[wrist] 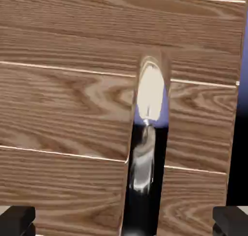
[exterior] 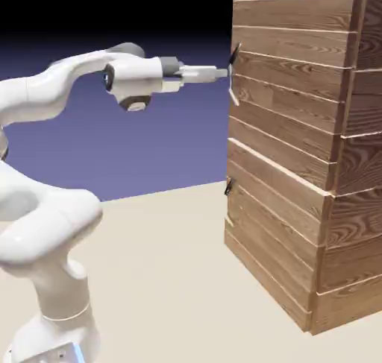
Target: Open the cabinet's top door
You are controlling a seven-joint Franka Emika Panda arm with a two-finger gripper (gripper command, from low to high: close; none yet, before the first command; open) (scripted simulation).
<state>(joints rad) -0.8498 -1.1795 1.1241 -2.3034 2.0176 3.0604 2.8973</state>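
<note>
There is one cabinet (exterior: 298,160) and one white arm (exterior: 52,168) in front of me, nothing else on the pale table (exterior: 164,279). The cabinet stands at the right of the exterior view, a tall box of brown horizontal planks with pale seams, rising higher than the arm. I count two handles on its front edge: a small dark one high up (exterior: 233,56), on the top door (exterior: 287,93), and a second small dark one (exterior: 228,187) lower down on the lower panel (exterior: 272,235). The top door is the larger, upper panel, and from here it looks flush with the cabinet's body. The arm reaches level from the left, and its single gripper (exterior: 233,74) sits right at the upper handle; whether it touches I cannot tell. In the hand view, wood grain fills nearly everything, three pale seams crossing it, and a glossy vertical bar (wrist: 145,152) with a bright reflection runs up the middle. The two dark fingertips (wrist: 17,219) show at the bottom corners, spread wide apart, one on each side of that bar, clamping nothing.
</note>
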